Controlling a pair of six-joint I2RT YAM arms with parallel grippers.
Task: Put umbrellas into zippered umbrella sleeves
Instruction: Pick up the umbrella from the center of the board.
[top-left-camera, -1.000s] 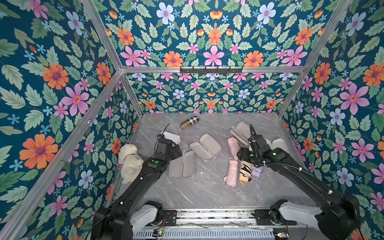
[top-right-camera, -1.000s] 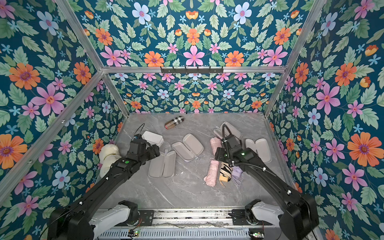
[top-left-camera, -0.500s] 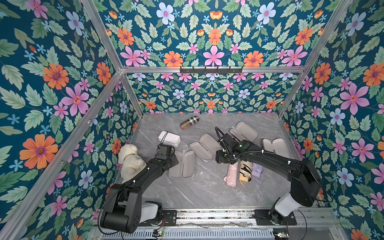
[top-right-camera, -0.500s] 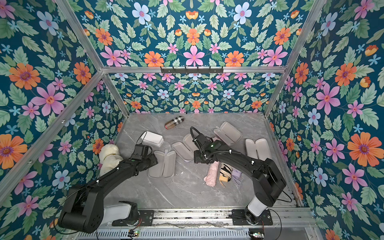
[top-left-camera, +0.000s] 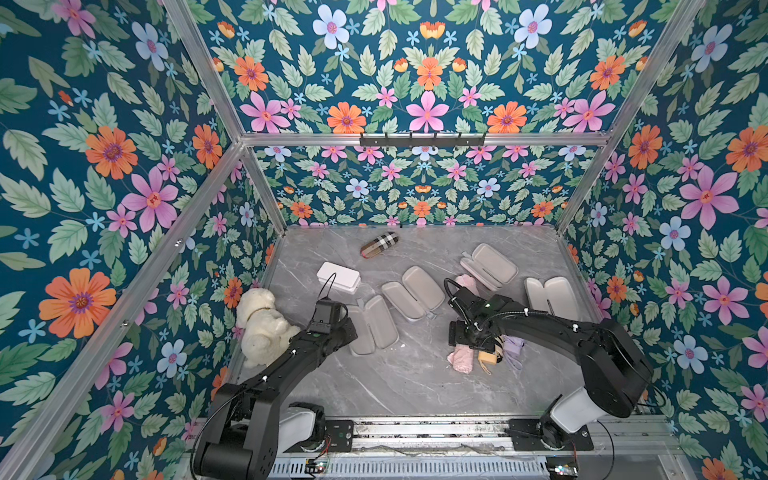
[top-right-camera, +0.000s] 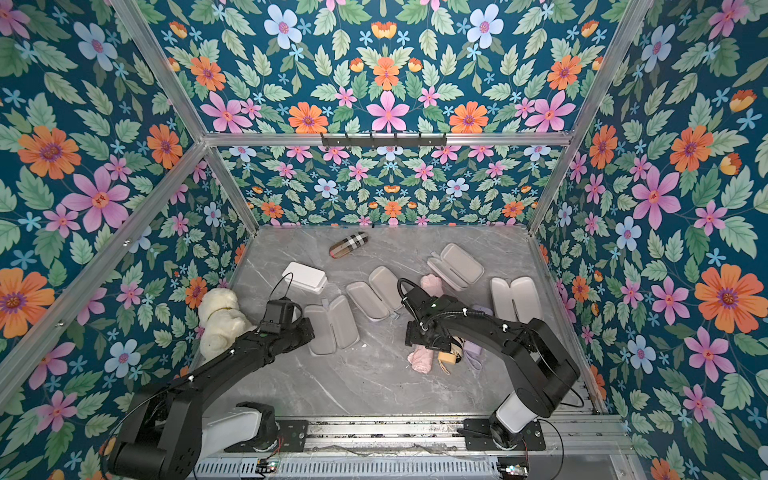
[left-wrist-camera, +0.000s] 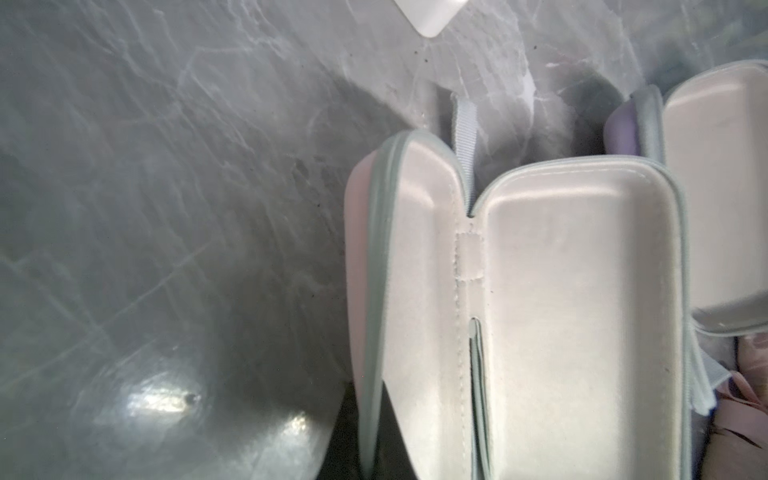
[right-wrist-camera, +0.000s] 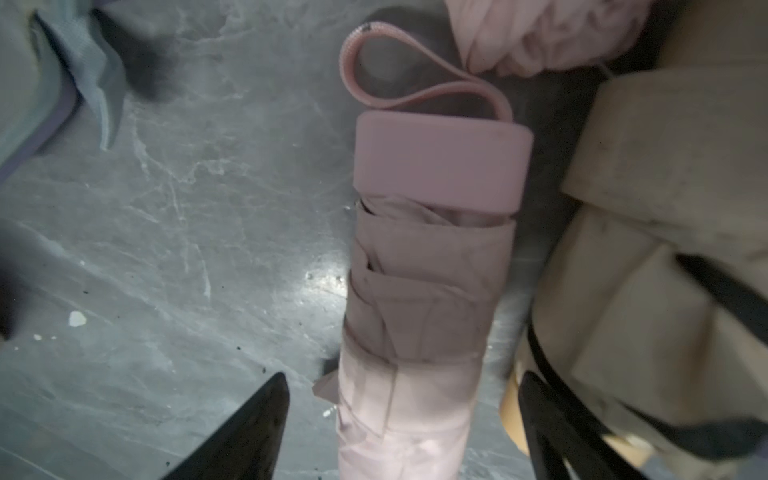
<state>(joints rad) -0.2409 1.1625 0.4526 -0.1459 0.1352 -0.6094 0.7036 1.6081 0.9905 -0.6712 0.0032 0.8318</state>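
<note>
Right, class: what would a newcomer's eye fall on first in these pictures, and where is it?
The loud flowered wallpaper on all walls around the grey marble table hits first. Mid-table lie open, grey-lined clamshell cases; the left gripper pinches the rim of the nearest, pink-shelled case. On the robot's right, the open right gripper straddles a pale pink folded umbrella.

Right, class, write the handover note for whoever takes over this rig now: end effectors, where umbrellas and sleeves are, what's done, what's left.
Left end effector: shut on the wall of the near pink sleeve.
Right end effector: open, straddling a pink umbrella.
Cream umbrella and lavender umbrella lie alongside; second pink umbrella by the far sleeve.
Done: all four sleeves open, none filled.
Left: load and zip all four.
</note>
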